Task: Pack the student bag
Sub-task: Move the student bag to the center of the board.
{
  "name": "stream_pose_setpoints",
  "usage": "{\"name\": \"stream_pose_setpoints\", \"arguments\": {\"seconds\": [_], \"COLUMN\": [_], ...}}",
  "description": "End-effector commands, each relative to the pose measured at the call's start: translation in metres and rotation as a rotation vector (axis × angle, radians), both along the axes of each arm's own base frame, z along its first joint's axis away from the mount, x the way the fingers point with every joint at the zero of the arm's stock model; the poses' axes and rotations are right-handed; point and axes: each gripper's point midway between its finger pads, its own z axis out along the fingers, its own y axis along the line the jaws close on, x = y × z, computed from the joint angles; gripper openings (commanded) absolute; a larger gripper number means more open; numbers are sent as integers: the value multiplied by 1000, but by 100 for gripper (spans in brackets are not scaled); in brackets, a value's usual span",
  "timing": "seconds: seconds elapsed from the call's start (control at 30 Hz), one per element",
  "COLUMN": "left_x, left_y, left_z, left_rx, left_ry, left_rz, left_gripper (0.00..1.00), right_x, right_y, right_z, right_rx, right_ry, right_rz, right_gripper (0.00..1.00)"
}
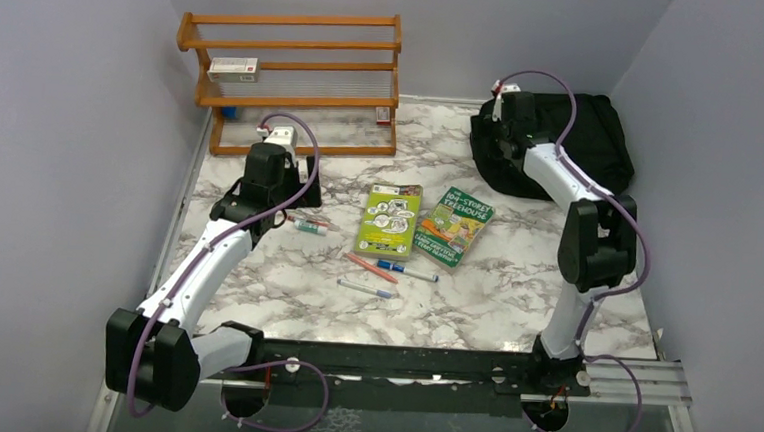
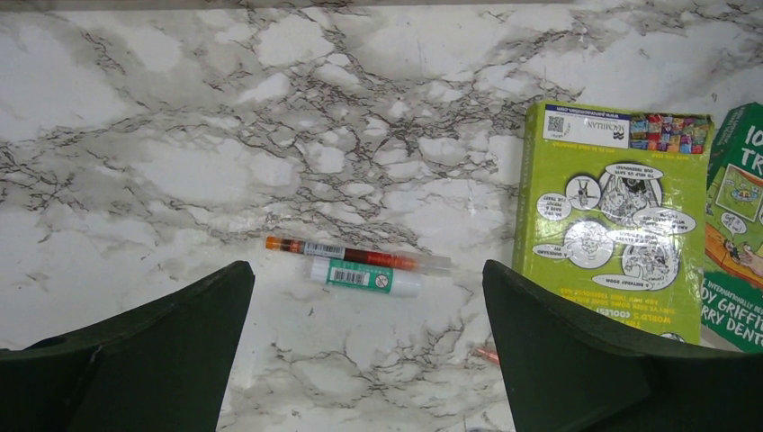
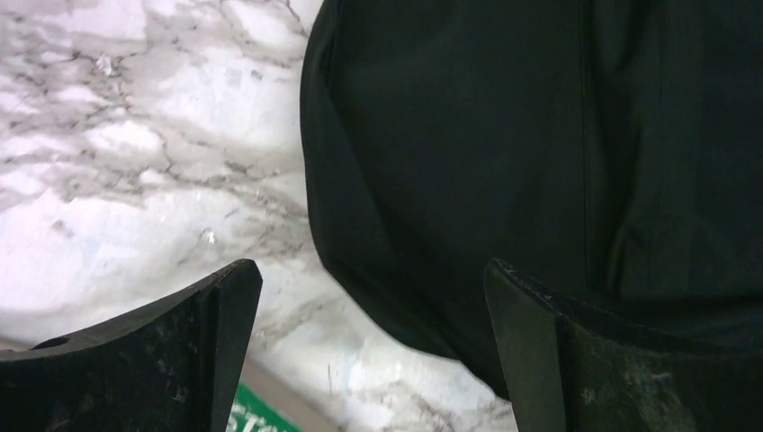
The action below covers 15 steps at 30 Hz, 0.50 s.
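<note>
Nothing looks packed yet: the bag (image 1: 588, 138) sits at the far right corner of the counter (image 1: 282, 305), while 2 books (image 1: 389, 219) and pens (image 1: 405, 271) lie mid-counter. The left tool (image 2: 364, 270) and right tool (image 3: 371, 270) gape wide, empty.

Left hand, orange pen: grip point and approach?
Mid-barrel of the orange pen, from straight above, the open left hand turned to straddle the thin barrel. It lies flat on the table with a white tube right alongside, so both may get pinched together.
</note>
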Motion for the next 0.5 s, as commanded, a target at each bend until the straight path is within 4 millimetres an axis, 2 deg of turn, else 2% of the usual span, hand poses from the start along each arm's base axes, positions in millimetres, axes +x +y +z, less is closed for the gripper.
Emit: {"name": "stream_pose_setpoints", "arguments": {"seconds": [0.0,0.13,0.2,0.3,0.37,0.47], "left_x": [3,4,5,5,5,5], "left_y": [-6,-1,-1,-3,-4,-3], "left_z": [10,13,12,10,8,8], "left_rx": [-40,-41,-46,-55,-59,-57], "left_ry": [-24,-34,-31,-26,-21,-20], "left_rz": [-29,-15,-17,-31,-35,-34], "left_gripper": [99,99,99,99,99,99], "right_x": [33,49,54,58,58,57], "right_y": [2,2,-2,-6,-8,-11], "right_z": [-2,-22,-42,-58,-63,-62], "right_rx": [-119,-173,-208,-249,-268,-275], "right_ry": [-55,-14,31,80,84,72], "right_rz": [30,42,27,13,1,-18], "right_gripper": [100,100,100,99,93,76]}}
